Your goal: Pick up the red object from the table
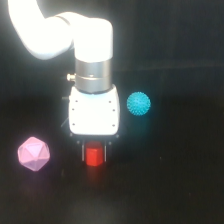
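One arm, three small objects, all on the table [190, 200] — plain black matte, fills the whole frame.

Arm [55, 25]: white, overexposed, enters from the top at the exterior view's left, bends down into a silver wrist collar [93, 76] and then a white boxy gripper housing [94, 114]. Tool points straight down, roughly centre frame.

Gripper [93, 152]: dark fingers barely separable from the black background. A short dark finger [81, 151] shows on each side of the red object, close against its flanks. Looks like it is pinching the red object, though actual contact is hard to confirm at this blur.

Pink polyhedron [34, 153]: faceted, sits on the table well off to the exterior view's left of the gripper, roughly level with the fingers.

Teal ball [138, 104]: bumpy surface, sits just off the housing on the exterior view's right, higher in frame than the other two objects.

Red object [93, 156]: small stubby block, upright, directly under the housing and between the fingers. Lower end pokes out below the fingertips. Cannot tell whether it rests on the table or is clear of it; black surface gives no shadow cue.
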